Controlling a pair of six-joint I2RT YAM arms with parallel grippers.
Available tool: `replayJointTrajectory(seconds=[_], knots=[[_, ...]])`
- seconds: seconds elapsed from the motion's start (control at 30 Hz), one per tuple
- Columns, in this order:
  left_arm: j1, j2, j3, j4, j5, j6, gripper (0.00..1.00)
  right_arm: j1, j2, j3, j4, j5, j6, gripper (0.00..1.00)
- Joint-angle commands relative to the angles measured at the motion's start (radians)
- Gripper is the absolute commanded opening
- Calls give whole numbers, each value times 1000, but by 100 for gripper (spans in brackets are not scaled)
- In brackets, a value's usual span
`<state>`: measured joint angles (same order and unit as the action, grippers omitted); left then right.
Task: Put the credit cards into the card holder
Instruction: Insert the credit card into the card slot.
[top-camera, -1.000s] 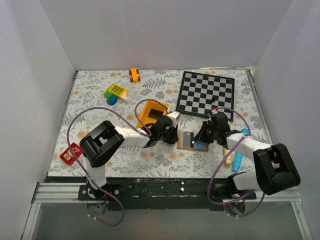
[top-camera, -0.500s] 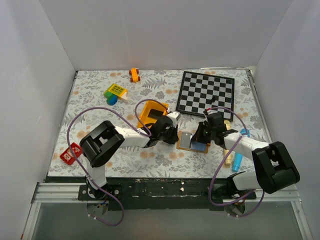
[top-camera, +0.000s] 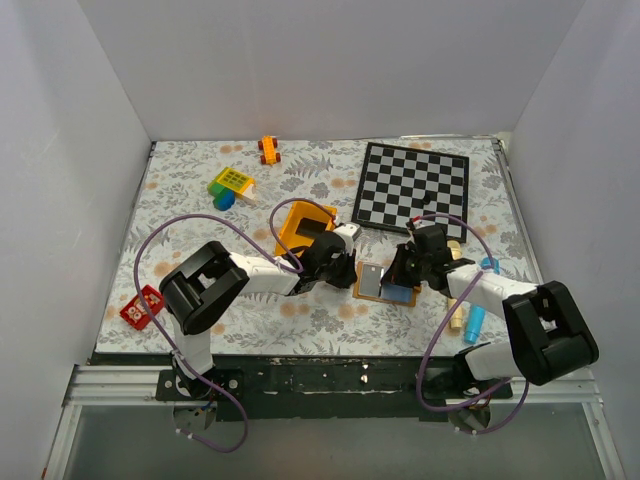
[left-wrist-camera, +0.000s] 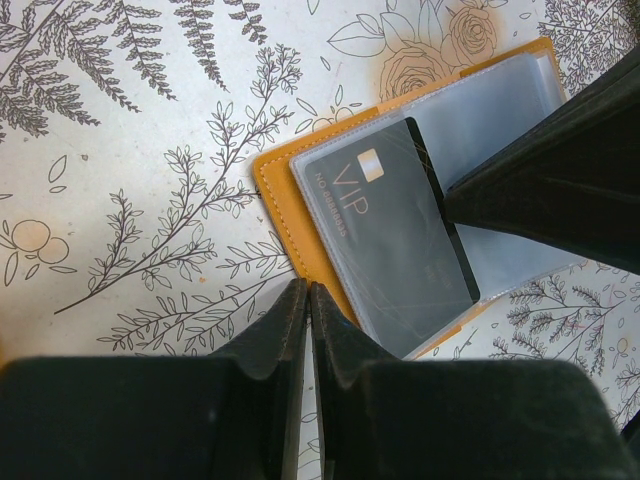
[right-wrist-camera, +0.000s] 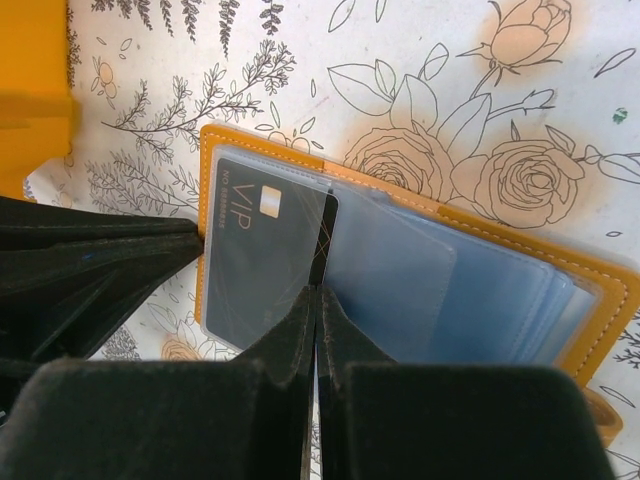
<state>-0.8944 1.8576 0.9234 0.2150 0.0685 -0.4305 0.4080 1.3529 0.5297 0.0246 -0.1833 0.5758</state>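
The card holder (left-wrist-camera: 283, 205) is showing smooth, stitched, tan leather-like edging, and its clear plastic sleeves (right-wrist-camera: 470, 290) are shining softly. Inside the card holder, the dark plastic credit card (left-wrist-camera: 390, 240) is looking smooth and matt; the bench (left-wrist-camera: 130, 130) under it is wearing a matt floral print.

Card holder (top-camera: 385, 284) open near the tabletop's front edge, centre. Credit card (top-camera: 371, 279) lies in its left half. Left gripper (top-camera: 347, 268) just left of it, right gripper (top-camera: 403, 272) over its right half. Bin (top-camera: 300, 225) behind-left, board (top-camera: 412, 186) behind-right.
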Motion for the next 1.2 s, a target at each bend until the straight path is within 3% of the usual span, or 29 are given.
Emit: replayJointTrajectory(seconds=[0.0, 0.43, 0.77, 1.17], knots=[[-9, 18, 6, -48, 8, 13, 4, 6, 32, 42, 37, -18, 10, 1], [-9, 18, 9, -49, 8, 15, 4, 6, 40, 26, 100, -47, 24, 1], [-8, 12, -1, -46, -1, 13, 4, 6, -66, 81, -136, 108, -45, 1], [-9, 12, 8, -54, -7, 15, 4, 6, -80, 90, -259, 206, -40, 1]])
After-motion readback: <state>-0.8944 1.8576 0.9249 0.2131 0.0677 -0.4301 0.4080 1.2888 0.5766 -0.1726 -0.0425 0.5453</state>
